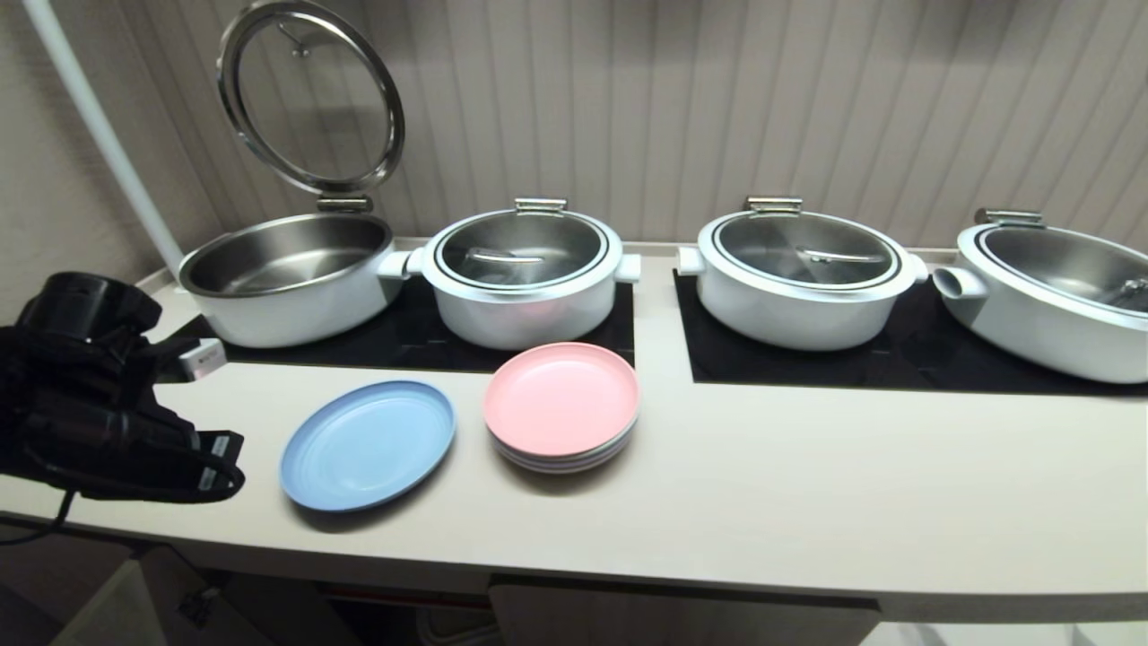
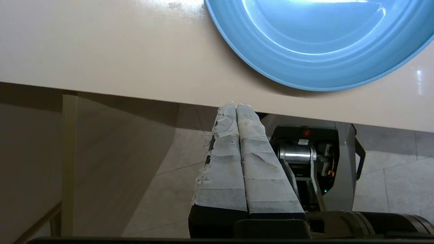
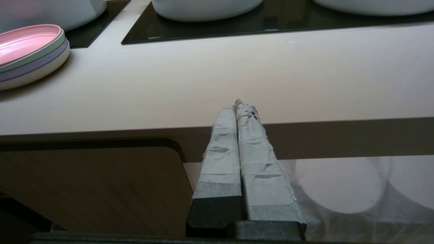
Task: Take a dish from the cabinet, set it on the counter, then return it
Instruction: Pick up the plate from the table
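Blue dish [image 1: 368, 445] sits on the surface [image 1: 807, 467]; left end effector [image 2: 236, 105] closed, empty — return to cabinet remains.

We note the dish [image 1: 367, 445] flat on the desk [image 1: 807, 467], just left of the plate stack [image 1: 561, 408]; four pots [image 1: 520, 274] stand behind.

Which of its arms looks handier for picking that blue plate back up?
Probably the left. The left gripper, fingers shut, sits at the counter edge just before the blue plate. The right gripper, also shut, is further along, beyond the pink-topped stack.
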